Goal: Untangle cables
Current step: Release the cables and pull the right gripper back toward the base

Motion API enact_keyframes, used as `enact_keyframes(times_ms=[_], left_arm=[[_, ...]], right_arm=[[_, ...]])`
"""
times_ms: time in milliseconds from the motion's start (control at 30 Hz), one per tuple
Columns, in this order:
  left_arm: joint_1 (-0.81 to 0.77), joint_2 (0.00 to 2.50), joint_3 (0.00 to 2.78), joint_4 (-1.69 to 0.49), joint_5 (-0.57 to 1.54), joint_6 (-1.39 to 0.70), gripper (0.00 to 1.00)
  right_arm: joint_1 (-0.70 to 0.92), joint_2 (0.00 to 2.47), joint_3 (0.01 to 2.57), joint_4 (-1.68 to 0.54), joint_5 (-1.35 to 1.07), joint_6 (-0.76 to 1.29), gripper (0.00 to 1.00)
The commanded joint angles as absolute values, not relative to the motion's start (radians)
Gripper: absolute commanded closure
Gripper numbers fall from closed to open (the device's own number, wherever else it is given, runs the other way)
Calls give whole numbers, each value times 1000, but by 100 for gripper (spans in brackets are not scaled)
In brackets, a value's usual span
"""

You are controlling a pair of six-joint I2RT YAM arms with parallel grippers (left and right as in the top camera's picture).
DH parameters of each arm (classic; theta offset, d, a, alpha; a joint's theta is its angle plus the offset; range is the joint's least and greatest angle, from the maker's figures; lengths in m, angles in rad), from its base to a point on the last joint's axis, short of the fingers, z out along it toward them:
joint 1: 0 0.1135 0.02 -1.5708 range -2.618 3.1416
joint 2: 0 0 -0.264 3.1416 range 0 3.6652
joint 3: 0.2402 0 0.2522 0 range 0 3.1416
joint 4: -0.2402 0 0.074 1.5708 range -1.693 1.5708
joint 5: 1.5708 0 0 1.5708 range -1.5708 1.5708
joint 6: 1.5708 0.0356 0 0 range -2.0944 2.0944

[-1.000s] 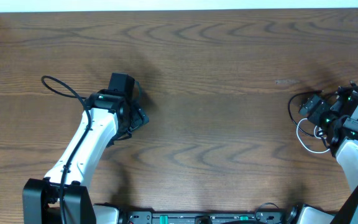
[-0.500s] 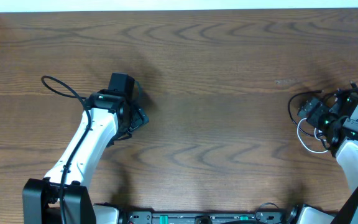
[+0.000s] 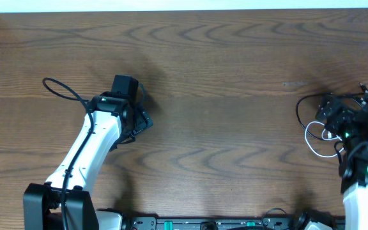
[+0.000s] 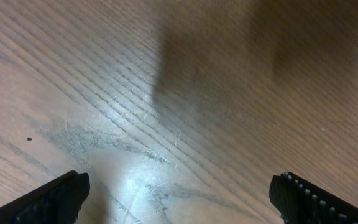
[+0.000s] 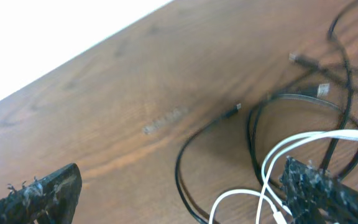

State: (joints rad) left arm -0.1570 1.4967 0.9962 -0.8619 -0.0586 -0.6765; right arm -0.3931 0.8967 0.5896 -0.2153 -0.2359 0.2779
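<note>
At the desk's right edge the black cable and white cable lie looped over each other, just below the right pincer, its jaws wide and empty. The left pincer, well apart, gapes over bare wood. Both cables look light, limp and slippery; I'd pinch the white one on a free loop.

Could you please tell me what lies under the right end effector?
The tangled black cable and white cable lie on the table beneath the open right end effector. Overhead, the right arm covers part of the tangle.
</note>
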Motion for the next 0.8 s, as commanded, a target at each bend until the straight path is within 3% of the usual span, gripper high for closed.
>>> enact_keyframes(times_ms=[0,300,767], left_arm=[[-153,1496,1000,-867,-72,-667,2],[-153,1496,1000,-867,-72,-667,2],[-153,1496,1000,-867,-72,-667,2]], right_arm=[[-384,778,569,-241,-239,283,1],[-384,516,568,-368,-239,284,1],[-384,509,568,-712,-239,284,1]])
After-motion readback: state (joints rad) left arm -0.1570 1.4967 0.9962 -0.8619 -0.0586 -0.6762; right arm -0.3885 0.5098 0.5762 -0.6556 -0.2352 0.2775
